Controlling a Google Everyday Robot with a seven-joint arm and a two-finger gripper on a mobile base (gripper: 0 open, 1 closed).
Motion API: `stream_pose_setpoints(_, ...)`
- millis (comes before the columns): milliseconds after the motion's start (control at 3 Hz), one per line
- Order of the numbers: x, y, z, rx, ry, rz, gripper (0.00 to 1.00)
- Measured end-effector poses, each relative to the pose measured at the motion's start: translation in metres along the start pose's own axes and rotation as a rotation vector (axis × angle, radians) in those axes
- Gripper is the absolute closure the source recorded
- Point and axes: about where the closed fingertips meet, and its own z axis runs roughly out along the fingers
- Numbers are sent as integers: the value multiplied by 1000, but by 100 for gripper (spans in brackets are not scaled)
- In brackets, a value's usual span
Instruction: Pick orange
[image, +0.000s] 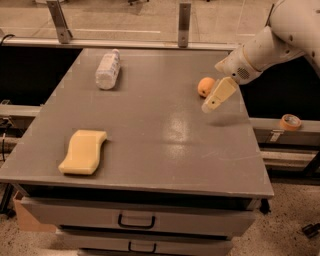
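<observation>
At the front edge, under the flat grey matte surface (160, 145), there are two grey metal drawers (135, 220), each with a dark handle, and both are closed. On the near left part of the surface lies a pale yellow sponge block (83, 151) with a wavy outline and a soft, matte look.

Farther back on the right side, the pale beige gripper (218, 95) hangs a little above the surface and points down and to the left, with its shadow on the surface below it. It is at the end of the white, smooth robot arm (270, 40), which enters from the upper right corner. The gripper is spread wide open. It seems to hold nothing.

The small round orange fruit (204, 86) rests on the surface just beside the gripper, on its left in the picture. The gripper covers its right edge, and I cannot tell whether they touch.

At the far left of the surface a clear plastic bottle (108, 69) with a white cap lies on its side, well apart from the orange.

Off the surface, to the right, a roll of tan tape (290, 121) lies on a rail.
</observation>
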Motion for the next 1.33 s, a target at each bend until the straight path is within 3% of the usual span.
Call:
stream_pose_setpoints(333,-4,-8,22,-6,-30,42,18)
stream_pose_setpoints(1000,-10,-12,33,-11,-68,69,65)
stream_pose_setpoints(1333,-29,5,22,-74,-141,45,87)
